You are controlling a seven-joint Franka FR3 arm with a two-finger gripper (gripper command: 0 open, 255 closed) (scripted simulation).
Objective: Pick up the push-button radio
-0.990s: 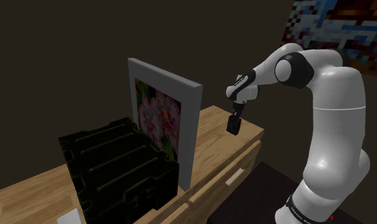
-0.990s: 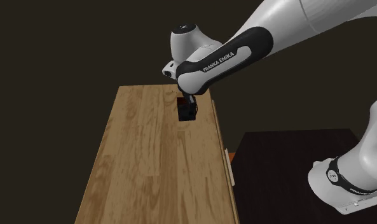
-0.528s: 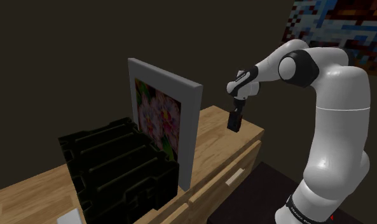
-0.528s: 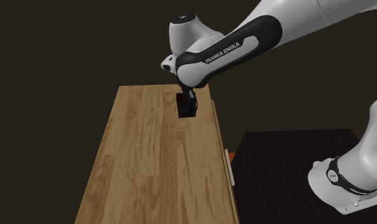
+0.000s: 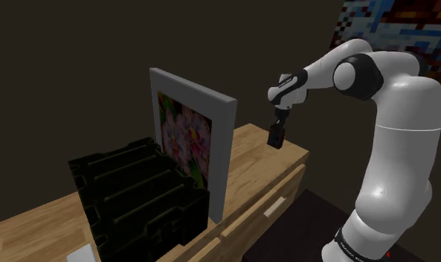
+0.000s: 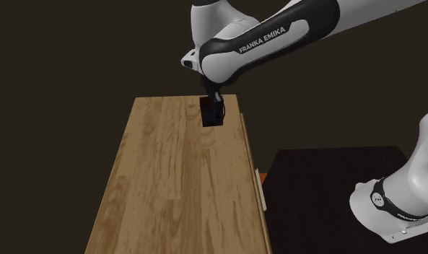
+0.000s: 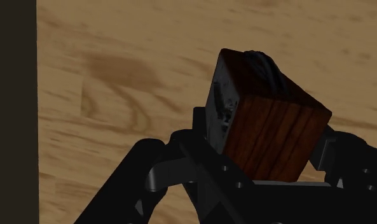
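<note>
Jaws clamped on the load: your gripper [image 7: 269, 156] clasps the radio [image 7: 264, 124] between its two black fingers [image 7: 196, 143], one on each side. The radio is a small box with reddish wood sides and a grey front. It hangs tilted over the far end of the wooden cabinet top [image 6: 172, 187], near the corner at the second exterior view's right, and in the shoulder view it appears to be clear of the wood.

Much is hard to read. The fingers hide the radio's lower part, its grey front is too smudged to pick out any buttons, and a dark lump on its top cannot be identified. In the shoulder view the radio [image 5: 275, 138] and gripper [image 5: 277, 131] merge into one dark shape, and they do the same in the second exterior view, radio [image 6: 211, 115] under gripper [image 6: 215, 107].

By count you have one radio and one arm. One grey-framed flower picture [image 5: 189, 138] stands upright and hides the wood behind it. There is one black ribbed crate [image 5: 137, 197] just beside the picture, one pale drawer handle [image 5: 274, 208], and one white object [image 5: 82, 255] cut off by the lower edge. One patterned wall hanging [image 5: 390, 33] is cut off at the upper corner.
</note>
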